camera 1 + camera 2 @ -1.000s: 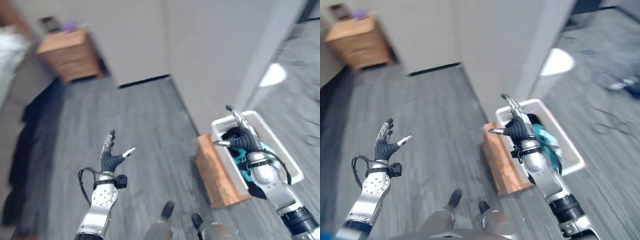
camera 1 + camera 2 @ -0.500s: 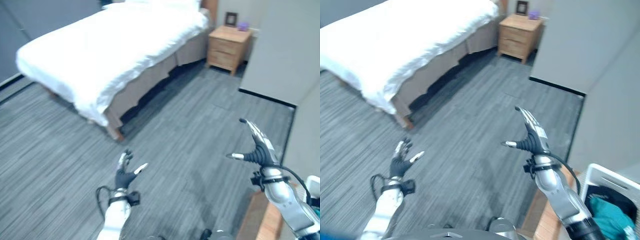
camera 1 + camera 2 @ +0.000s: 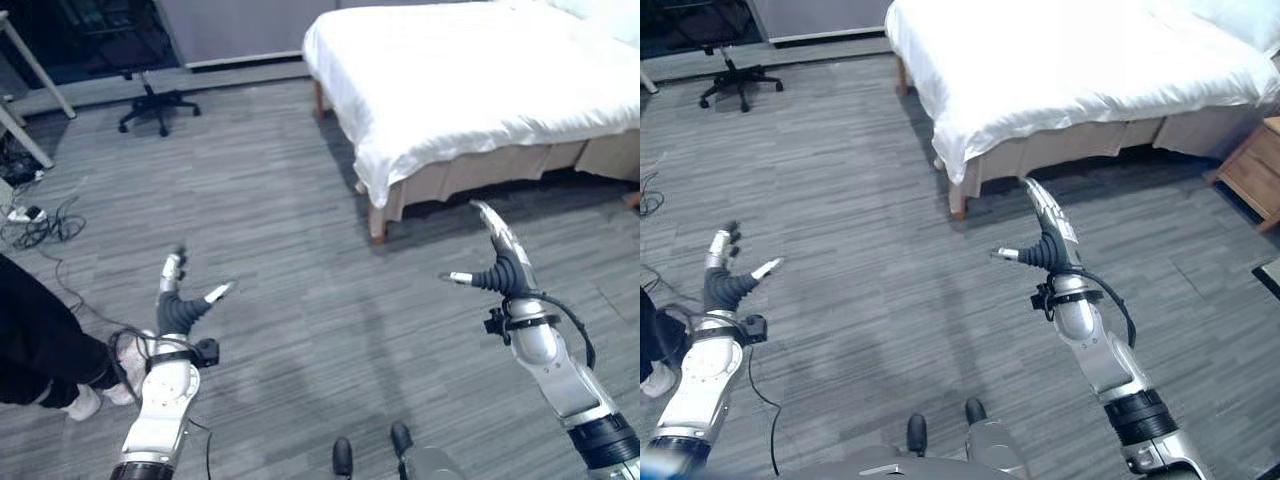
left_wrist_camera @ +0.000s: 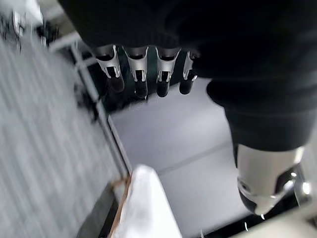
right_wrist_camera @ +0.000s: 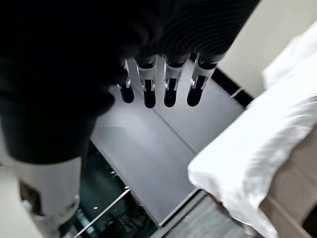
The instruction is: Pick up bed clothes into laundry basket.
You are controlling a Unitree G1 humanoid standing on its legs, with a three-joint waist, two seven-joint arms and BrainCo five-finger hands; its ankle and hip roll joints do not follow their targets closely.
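Note:
A bed with white bedding (image 3: 480,70) stands at the far right, its sheet hanging over the near corner (image 3: 970,140). My left hand (image 3: 178,308) is raised over the grey floor at lower left, fingers straight, holding nothing. My right hand (image 3: 500,265) is raised at the right, a little short of the bed's near corner, fingers straight and thumb spread, also empty. The white bedding (image 5: 257,148) shows past the fingers (image 5: 171,82) in the right wrist view, and the straight fingers (image 4: 143,67) of the left hand appear in its own wrist view.
A black office chair (image 3: 155,95) stands at the far left. Table legs (image 3: 30,70) and loose cables (image 3: 35,225) lie at the left edge. A person's dark-clothed leg and shoe (image 3: 40,350) are at the lower left. A wooden nightstand (image 3: 1255,170) sits right of the bed.
The camera has swung left: the bed has gone from upper left to upper right, and the chair and the person's leg have come into view. Both hands stay raised and open.

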